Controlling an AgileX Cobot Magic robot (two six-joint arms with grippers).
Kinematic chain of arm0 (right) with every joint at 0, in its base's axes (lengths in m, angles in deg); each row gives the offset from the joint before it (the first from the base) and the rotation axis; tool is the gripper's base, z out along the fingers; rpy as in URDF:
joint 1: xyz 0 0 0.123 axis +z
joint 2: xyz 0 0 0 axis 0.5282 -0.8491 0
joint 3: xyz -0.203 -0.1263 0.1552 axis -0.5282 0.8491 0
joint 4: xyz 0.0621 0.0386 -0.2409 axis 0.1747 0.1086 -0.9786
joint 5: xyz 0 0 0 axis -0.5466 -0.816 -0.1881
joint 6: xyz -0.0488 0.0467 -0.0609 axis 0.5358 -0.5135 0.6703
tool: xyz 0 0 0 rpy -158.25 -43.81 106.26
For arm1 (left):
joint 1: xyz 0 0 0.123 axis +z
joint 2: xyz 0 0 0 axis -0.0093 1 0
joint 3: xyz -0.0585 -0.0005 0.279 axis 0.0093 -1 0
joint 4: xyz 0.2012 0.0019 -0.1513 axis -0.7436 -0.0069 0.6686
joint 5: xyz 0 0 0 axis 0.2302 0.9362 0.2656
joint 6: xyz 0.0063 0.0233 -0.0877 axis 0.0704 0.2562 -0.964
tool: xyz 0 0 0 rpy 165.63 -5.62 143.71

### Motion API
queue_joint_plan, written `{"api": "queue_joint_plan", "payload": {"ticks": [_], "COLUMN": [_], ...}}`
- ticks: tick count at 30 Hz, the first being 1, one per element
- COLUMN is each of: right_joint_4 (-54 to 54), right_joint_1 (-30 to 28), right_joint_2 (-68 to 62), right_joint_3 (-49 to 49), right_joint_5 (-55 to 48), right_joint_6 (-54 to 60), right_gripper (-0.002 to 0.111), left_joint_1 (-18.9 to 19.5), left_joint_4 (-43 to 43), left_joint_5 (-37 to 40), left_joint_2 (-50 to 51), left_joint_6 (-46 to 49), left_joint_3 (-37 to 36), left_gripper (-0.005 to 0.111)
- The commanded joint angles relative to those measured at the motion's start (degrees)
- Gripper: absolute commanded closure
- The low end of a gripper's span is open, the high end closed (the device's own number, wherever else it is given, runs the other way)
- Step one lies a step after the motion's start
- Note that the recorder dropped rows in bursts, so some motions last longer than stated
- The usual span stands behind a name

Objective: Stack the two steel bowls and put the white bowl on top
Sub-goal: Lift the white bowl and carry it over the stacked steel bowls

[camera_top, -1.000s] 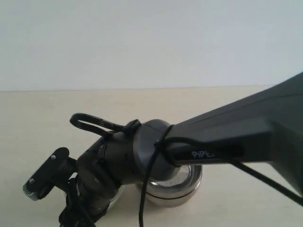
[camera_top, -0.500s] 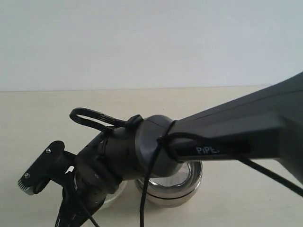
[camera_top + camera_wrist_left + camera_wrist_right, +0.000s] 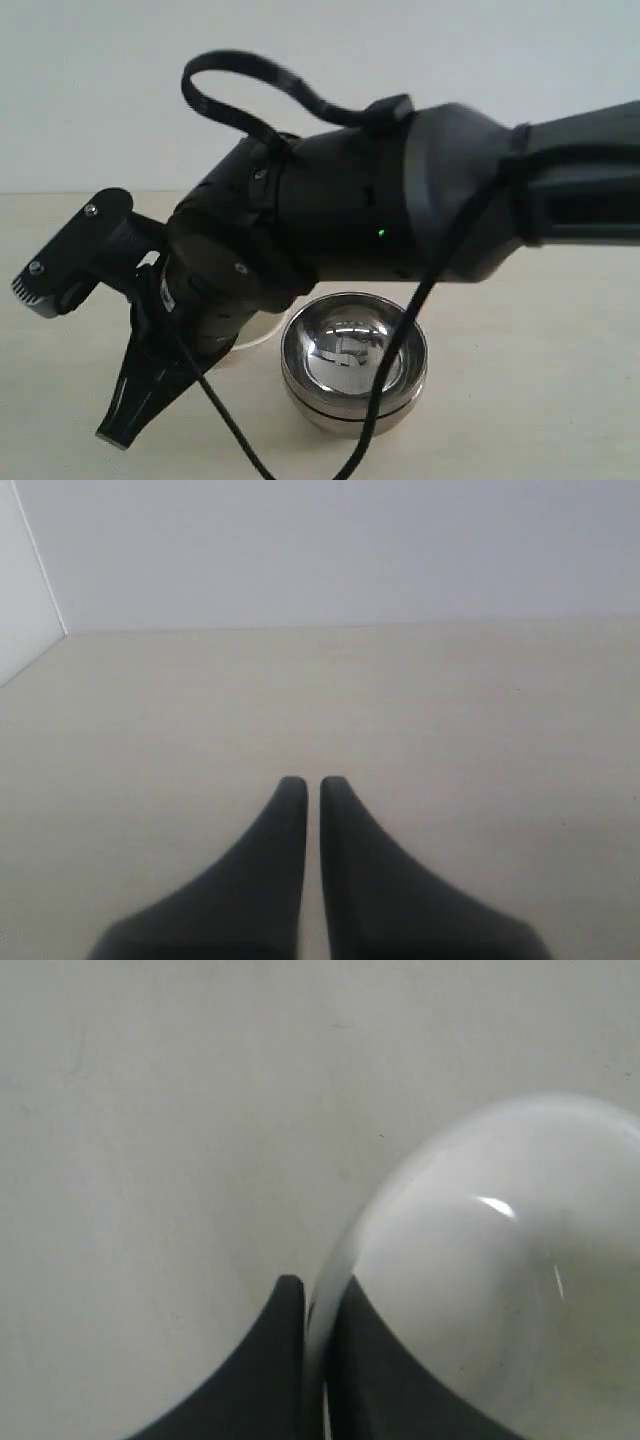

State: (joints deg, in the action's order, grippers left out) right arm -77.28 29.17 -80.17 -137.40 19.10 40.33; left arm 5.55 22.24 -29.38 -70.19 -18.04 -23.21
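Note:
The two steel bowls (image 3: 353,365) stand near the table's front, seemingly nested, with two rims showing one above the other. Just left of them only a sliver of the white bowl (image 3: 256,336) shows under my right arm. In the right wrist view the white bowl (image 3: 500,1290) is glossy and plain inside, and my right gripper (image 3: 318,1285) is shut on its rim, one finger inside and one outside. From the exterior camera the right gripper (image 3: 125,430) points down at the lower left. My left gripper (image 3: 305,783) is shut on nothing above bare table.
The right arm's bulky wrist and a looping cable (image 3: 260,85) fill the middle of the exterior view and hide much of the beige table (image 3: 520,400). A pale wall stands behind. A wall corner (image 3: 40,570) shows in the left wrist view.
My right arm has risen and swung, so its wrist sits higher and its fingers show at the lower left. The steel bowls stay put and are more uncovered.

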Motion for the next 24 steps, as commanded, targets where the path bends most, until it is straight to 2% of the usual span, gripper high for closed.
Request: {"api": "queue_joint_plan", "payload": {"ticks": [1, 15, 19, 24], "right_joint_4": [-5.68, -15.22, -18.29, -17.19], "right_joint_1": [0.07, 0.07, -0.2, -5.68], "right_joint_2": [5.22, 10.95, 14.94, 21.3], "right_joint_3": [-0.06, -0.06, 2.8, 8.49], "right_joint_5": [-6.75, -29.32, -28.72, -26.74], "right_joint_6": [-7.25, -20.87, -25.01, -27.11], "right_gripper": [0.108, 0.108, 0.108, 0.108], "left_joint_1": [0.03, 0.03, 0.03, 0.03], "left_joint_4": [0.15, 0.15, 0.15, 0.15], "left_joint_5": [-0.45, -0.43, -0.43, -0.33], "left_joint_2": [-0.17, -0.17, -0.17, -0.17], "left_joint_6": [-0.65, -0.65, -0.65, -0.65], "left_joint_3": [-0.2, -0.2, -0.2, -0.2], "left_gripper": [0.103, 0.103, 0.103, 0.103]}}
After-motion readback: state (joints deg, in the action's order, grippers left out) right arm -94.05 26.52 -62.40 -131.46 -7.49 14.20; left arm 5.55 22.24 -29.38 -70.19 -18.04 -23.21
